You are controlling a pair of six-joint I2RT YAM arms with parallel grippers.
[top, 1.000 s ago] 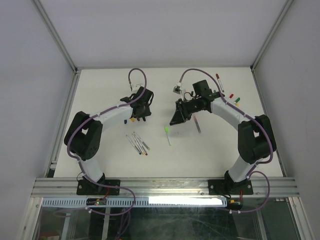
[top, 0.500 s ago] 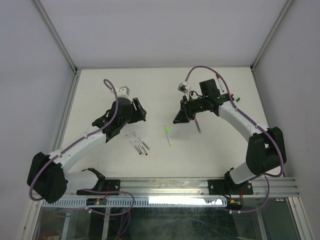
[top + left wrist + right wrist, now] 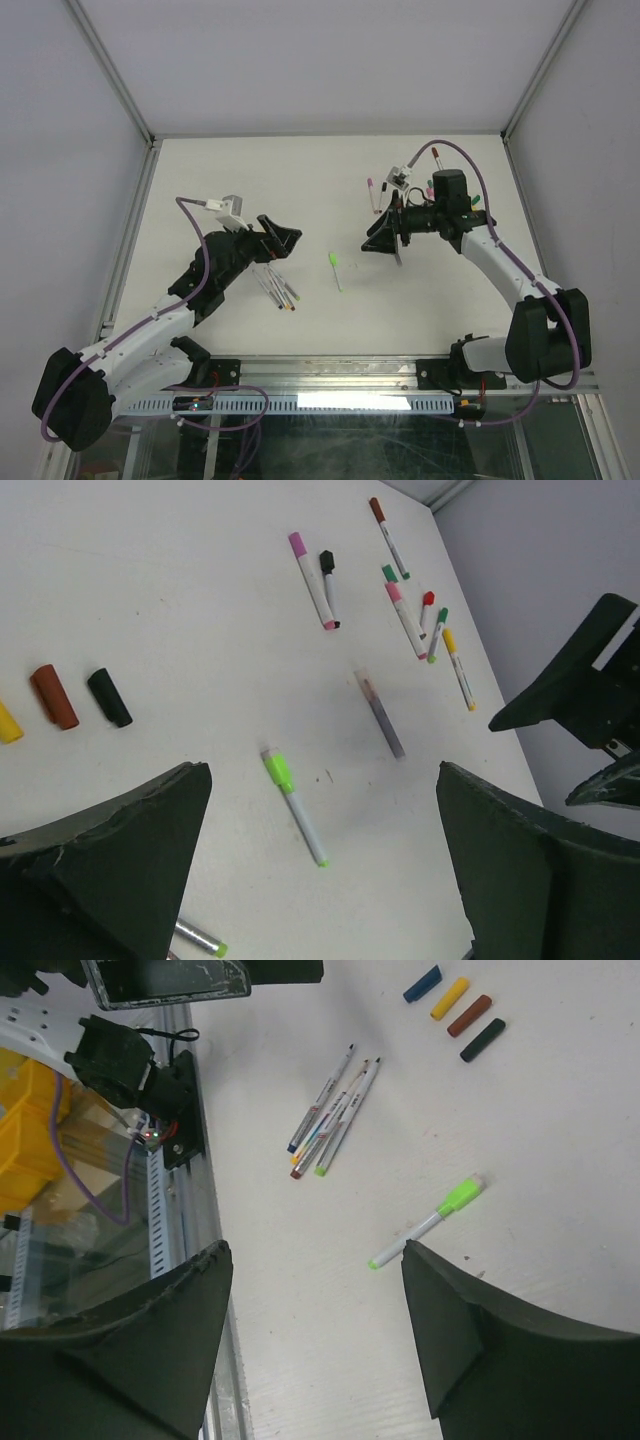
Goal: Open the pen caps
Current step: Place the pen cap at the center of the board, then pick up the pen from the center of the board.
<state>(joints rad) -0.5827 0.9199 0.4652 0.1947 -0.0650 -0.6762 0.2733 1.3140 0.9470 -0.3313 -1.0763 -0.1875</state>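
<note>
Left gripper (image 3: 282, 240): jaws wide apart, nothing between them; raised over the table (image 3: 200, 180), left of centre in the top view.
Right gripper (image 3: 378, 240): jaws also spread and holding nothing; right of centre, facing the left one.
Pen caps (image 3: 469, 1015): blue, yellow, dark red and black lie loose in a row at the upper right of the right wrist view. A green cap (image 3: 277, 770) sits on its pen mid-table.
Edges: white walls close the top and both sides; a metal rail (image 3: 330, 372) runs along the bottom.
Open room: bare surface between the grippers around the green-capped pen, and in the table's upper left.
Around: uncapped pens (image 3: 280, 288) in a bundle just below the left gripper; a grey barrel (image 3: 380, 715) near the right gripper; capped pens (image 3: 405, 605) clustered at the upper right, partly under the right arm.
</note>
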